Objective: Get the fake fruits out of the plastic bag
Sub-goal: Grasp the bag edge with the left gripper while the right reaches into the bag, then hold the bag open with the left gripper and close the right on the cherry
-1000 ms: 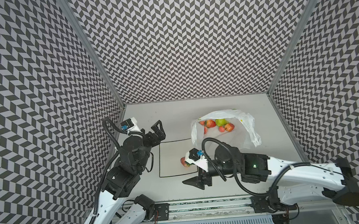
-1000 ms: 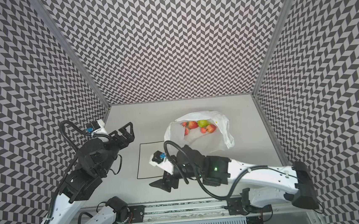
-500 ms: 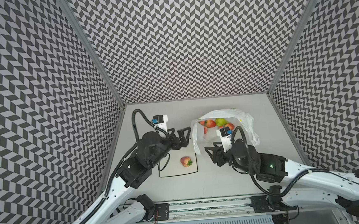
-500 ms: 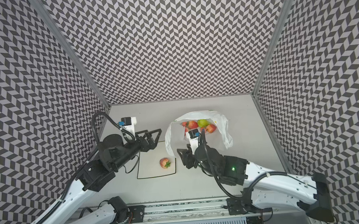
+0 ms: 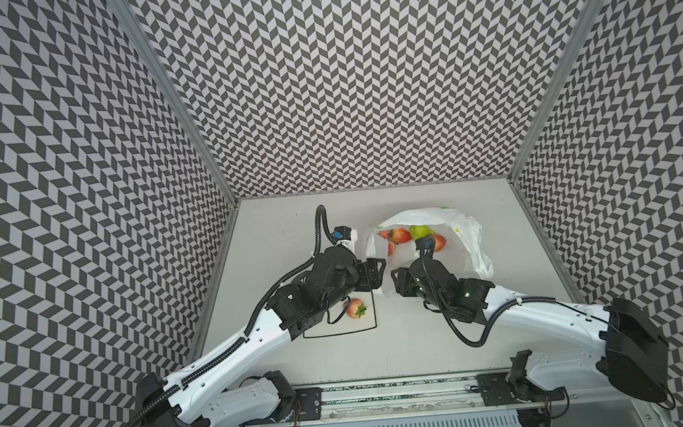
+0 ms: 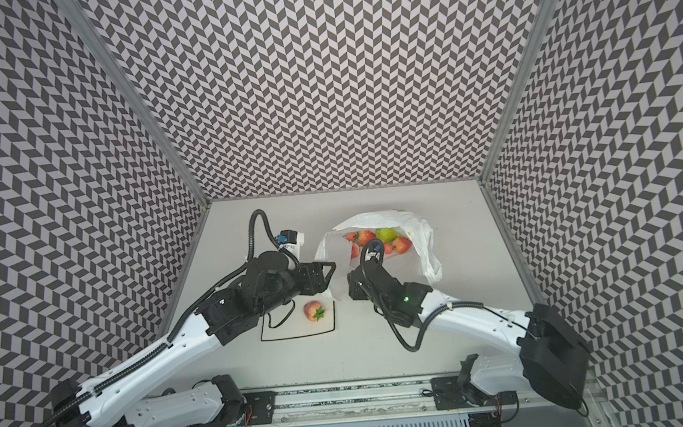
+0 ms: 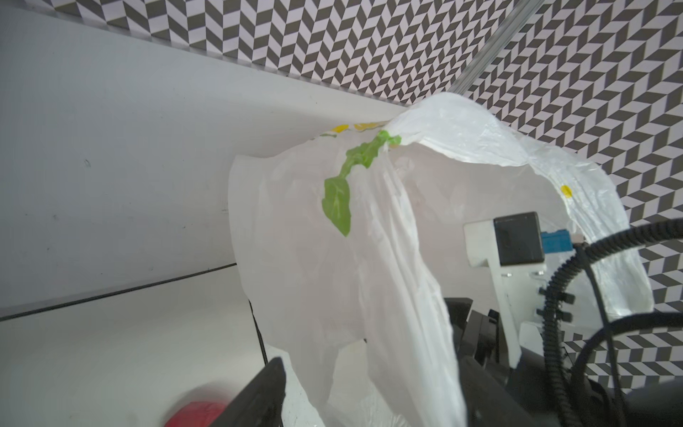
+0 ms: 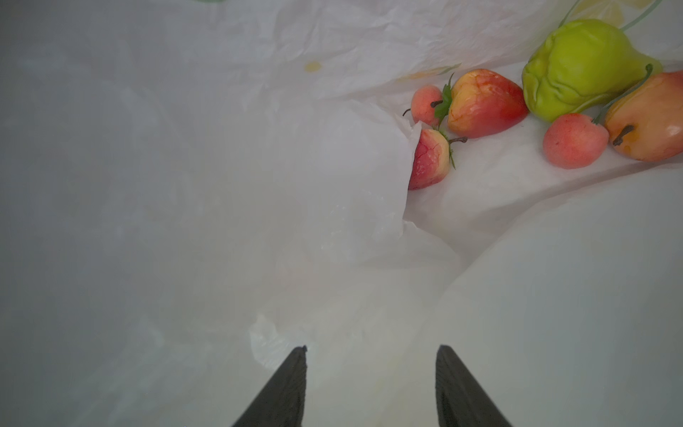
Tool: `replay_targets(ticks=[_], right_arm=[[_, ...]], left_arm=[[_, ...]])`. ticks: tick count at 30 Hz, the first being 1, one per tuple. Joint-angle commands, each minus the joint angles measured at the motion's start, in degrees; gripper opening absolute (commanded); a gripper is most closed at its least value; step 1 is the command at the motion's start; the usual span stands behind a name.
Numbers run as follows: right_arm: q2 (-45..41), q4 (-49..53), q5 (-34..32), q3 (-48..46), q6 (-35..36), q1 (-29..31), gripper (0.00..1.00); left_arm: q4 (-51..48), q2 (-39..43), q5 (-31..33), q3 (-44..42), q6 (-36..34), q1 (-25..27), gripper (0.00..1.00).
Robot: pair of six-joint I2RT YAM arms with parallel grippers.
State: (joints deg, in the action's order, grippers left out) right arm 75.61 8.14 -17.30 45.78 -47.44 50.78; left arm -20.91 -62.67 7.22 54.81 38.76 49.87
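Left end effector (image 5: 378, 274) and right end effector (image 5: 395, 283) meet at the mouth of the bag (image 5: 464, 230).
In both top views the bag lies open on the worktop (image 5: 291, 227), with fruits (image 5: 400, 235) at its far end; one strawberry (image 5: 354, 308) rests in the black-outlined square just beside it. Left wrist view: bag (image 7: 295, 240) film drapes between the two fingers, so I cannot tell its grip. Right wrist view: jaws stand partly apart over the film, nothing held, with the fruits (image 8: 488, 103) well ahead inside.
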Motion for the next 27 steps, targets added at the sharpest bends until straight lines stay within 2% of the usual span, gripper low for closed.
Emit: replay_targets(ticks=[1, 6, 12, 18, 27], right_arm=[[3.2, -6.7, 3.0, 1.2, -5.1, -2.6, 0.55], [9.3, -7.0, 2.6, 3.7, -11.6, -5.8, 0.55], [15.8, -8.2, 0.4, 7.0, -16.7, -9.8, 0.56], [21.2, -9.4, 2.8, 9.8, -16.8, -14.9, 0.57], [26.0, 1.8, -7.4, 17.8, -5.4, -18.9, 0.6]], left_arm=[[1.7, -0.9, 1.0, -0.9, -0.2, 0.2, 0.6], [3.1, -0.5, 0.3, -2.7, 0.0, 0.2, 0.28], [4.9, 0.5, -1.5, -4.4, -0.1, 0.3, 0.0], [5.7, 1.1, -2.8, -5.2, -0.9, 0.5, 0.0], [7.4, 1.0, -3.9, -5.0, -4.2, 1.9, 0.0]])
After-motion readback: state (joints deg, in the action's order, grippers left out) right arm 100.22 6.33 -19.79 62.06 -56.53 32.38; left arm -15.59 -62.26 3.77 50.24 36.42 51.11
